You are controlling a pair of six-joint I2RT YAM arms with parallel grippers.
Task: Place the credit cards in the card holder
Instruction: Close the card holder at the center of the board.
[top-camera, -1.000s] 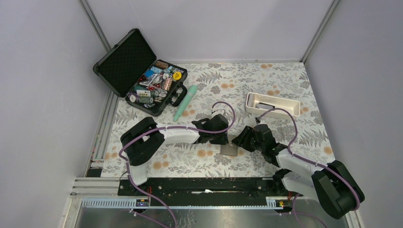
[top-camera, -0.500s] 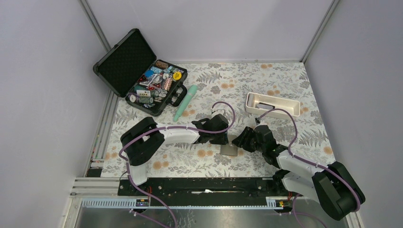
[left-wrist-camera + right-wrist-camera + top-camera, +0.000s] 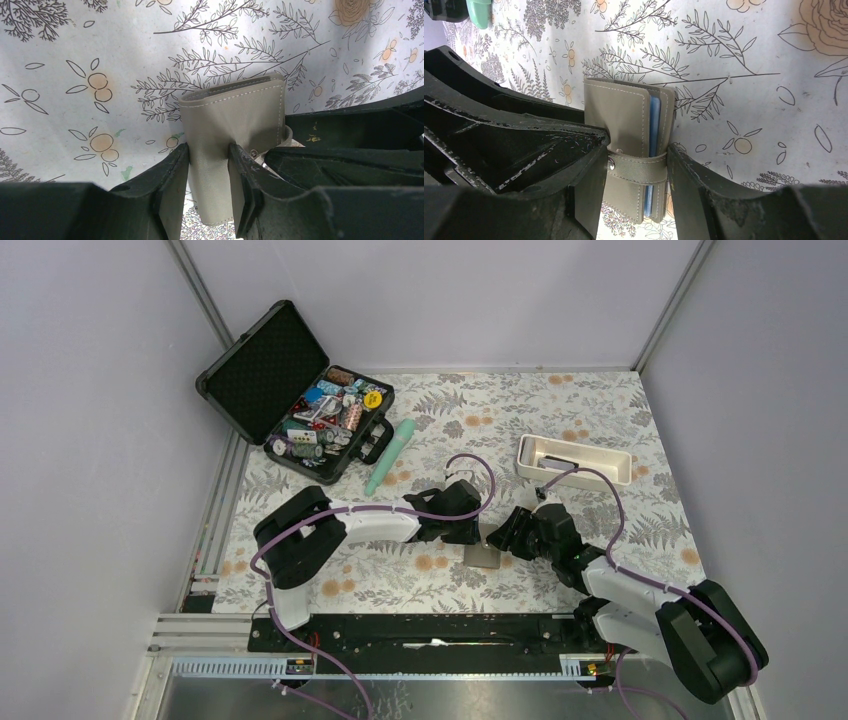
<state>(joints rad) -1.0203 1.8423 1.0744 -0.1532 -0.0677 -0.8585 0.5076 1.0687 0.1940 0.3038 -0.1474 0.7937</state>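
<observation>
The grey-brown card holder (image 3: 484, 557) lies flat on the floral cloth between the two arms. In the left wrist view the card holder (image 3: 235, 110) is folded, and my left gripper (image 3: 209, 155) is shut on its folded back. In the right wrist view the card holder (image 3: 624, 110) shows its strap and snap (image 3: 611, 161) unfastened. The blue edge of a credit card (image 3: 654, 120) shows between the flaps. My right gripper (image 3: 636, 150) is part open at the strap. Any other credit cards are hidden.
An open black hard case (image 3: 262, 368) full of small items sits at the back left. A mint-green tube (image 3: 391, 455) lies beside it. A white oblong tray (image 3: 573, 462) stands at the back right. Grey walls enclose the cloth.
The right wrist has stayed where it was. The left arm and the card holder have stayed where they were.
</observation>
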